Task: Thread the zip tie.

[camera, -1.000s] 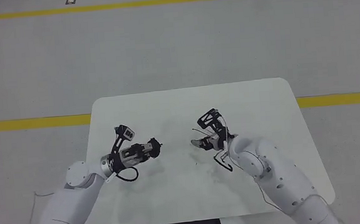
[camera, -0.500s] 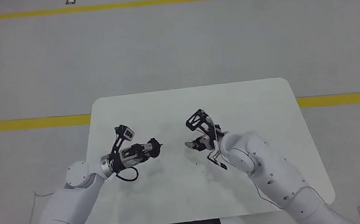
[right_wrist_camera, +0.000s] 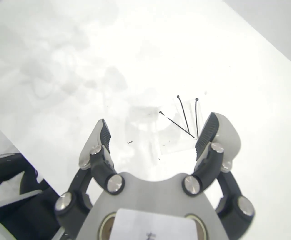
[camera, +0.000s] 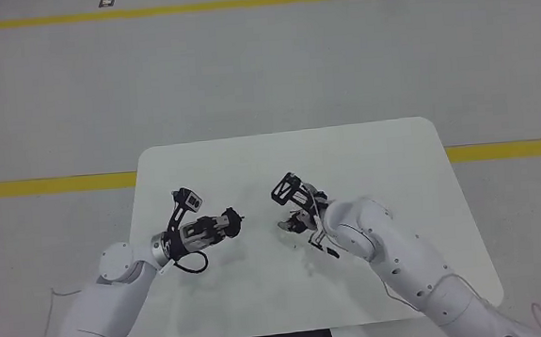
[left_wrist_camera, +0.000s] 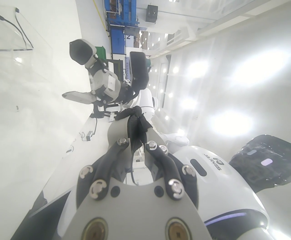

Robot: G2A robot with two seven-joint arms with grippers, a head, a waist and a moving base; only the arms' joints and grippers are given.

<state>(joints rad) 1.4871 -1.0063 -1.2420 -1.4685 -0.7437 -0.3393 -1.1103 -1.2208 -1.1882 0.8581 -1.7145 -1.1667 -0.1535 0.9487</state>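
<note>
shifted inward toward table centre over 1 s, right gripper wide open and empty, near 3 zip ties lying ahead; left gripper pinched on a dark item, unidentifiable; step: pick-up approach; next, likely: descend, close on 1 tie.

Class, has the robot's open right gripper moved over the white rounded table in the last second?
Yes. The right gripper shifted over the white table toward the motionless left gripper.
</note>
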